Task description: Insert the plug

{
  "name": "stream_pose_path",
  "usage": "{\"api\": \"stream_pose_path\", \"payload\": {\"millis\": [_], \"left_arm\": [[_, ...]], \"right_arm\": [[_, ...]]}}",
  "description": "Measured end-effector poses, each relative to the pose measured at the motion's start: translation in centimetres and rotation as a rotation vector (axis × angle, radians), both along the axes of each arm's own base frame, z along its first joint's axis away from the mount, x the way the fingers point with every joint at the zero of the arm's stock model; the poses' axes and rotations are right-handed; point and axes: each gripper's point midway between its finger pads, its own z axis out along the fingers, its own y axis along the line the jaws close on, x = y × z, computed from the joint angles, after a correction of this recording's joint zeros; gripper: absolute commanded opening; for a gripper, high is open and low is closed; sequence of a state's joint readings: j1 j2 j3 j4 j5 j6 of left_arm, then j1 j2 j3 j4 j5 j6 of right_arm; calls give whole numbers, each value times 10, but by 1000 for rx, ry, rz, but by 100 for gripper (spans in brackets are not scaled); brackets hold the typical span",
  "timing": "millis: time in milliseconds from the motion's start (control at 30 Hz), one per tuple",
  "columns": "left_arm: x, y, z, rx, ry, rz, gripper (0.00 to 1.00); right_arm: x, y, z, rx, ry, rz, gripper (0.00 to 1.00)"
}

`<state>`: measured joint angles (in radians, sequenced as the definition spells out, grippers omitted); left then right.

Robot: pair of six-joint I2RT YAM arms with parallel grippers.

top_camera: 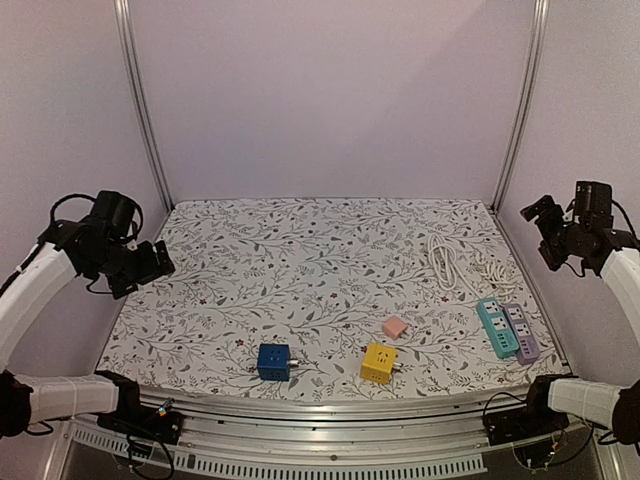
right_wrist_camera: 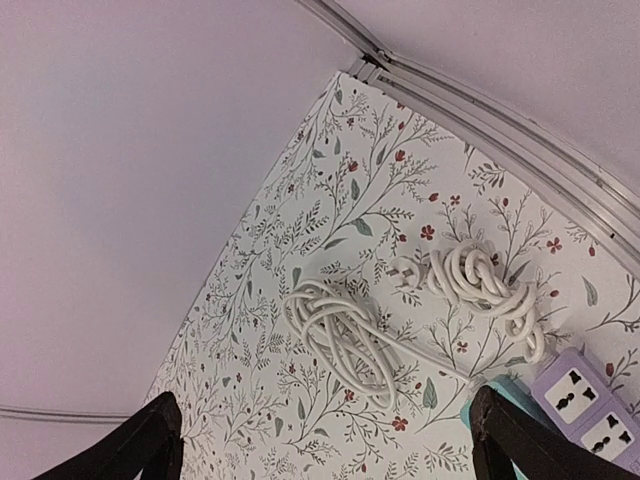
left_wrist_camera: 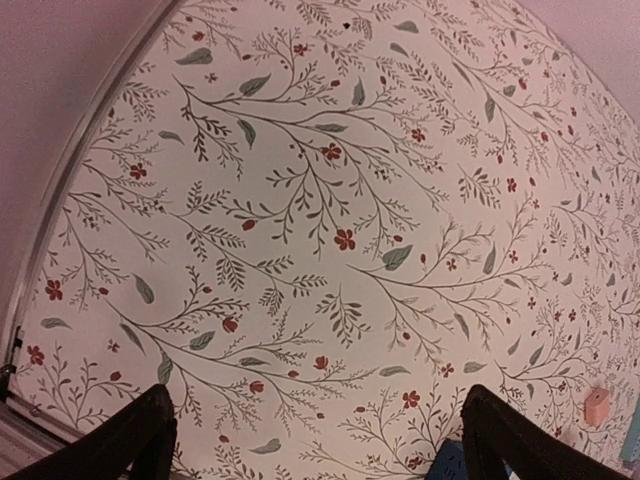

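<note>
A white plug (right_wrist_camera: pixel 405 274) lies on the floral mat at the end of a knotted white cord (right_wrist_camera: pixel 490 285). A second white cord coil (right_wrist_camera: pixel 340 340) lies beside it. Both cords (top_camera: pixel 450 262) lead to a teal power strip (top_camera: pixel 496 326) and a purple power strip (top_camera: pixel 521 332) at the right. The purple strip (right_wrist_camera: pixel 590 405) shows in the right wrist view. My right gripper (top_camera: pixel 545 232) is open and empty, high above the right edge (right_wrist_camera: pixel 325 445). My left gripper (top_camera: pixel 160 262) is open and empty above the left edge (left_wrist_camera: pixel 320 450).
A blue cube adapter (top_camera: pixel 273 361), a yellow cube adapter (top_camera: pixel 378 362) and a small pink cube (top_camera: pixel 395 327) sit near the mat's front edge. The blue cube's corner (left_wrist_camera: pixel 445 465) and the pink cube (left_wrist_camera: pixel 597 404) show in the left wrist view. Metal frame posts stand at the back corners.
</note>
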<state>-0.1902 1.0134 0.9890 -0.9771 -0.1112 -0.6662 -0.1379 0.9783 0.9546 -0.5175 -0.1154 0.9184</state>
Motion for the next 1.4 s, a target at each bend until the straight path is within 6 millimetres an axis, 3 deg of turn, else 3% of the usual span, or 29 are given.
{"api": "stream_pose_path", "payload": {"millis": [200, 467, 700, 1033, 1200, 1400], "left_arm": [[-11, -28, -8, -9, 20, -113, 99], [-24, -70, -17, 1, 49, -290, 99], [-36, -113, -37, 33, 121, -458, 99], [-58, -209, -53, 98, 172, -772, 100], [-65, -233, -67, 121, 214, -811, 99], [-83, -243, -77, 131, 249, -825, 100]], "right_arm": [[-8, 15, -38, 72, 88, 61, 99], [-9, 27, -41, 95, 97, 128, 99], [-21, 31, -51, 79, 167, 159, 99], [-35, 53, -57, 46, 231, 272, 99], [-45, 69, -71, 16, 313, 329, 99], [-53, 87, -79, -37, 374, 406, 99]]}}
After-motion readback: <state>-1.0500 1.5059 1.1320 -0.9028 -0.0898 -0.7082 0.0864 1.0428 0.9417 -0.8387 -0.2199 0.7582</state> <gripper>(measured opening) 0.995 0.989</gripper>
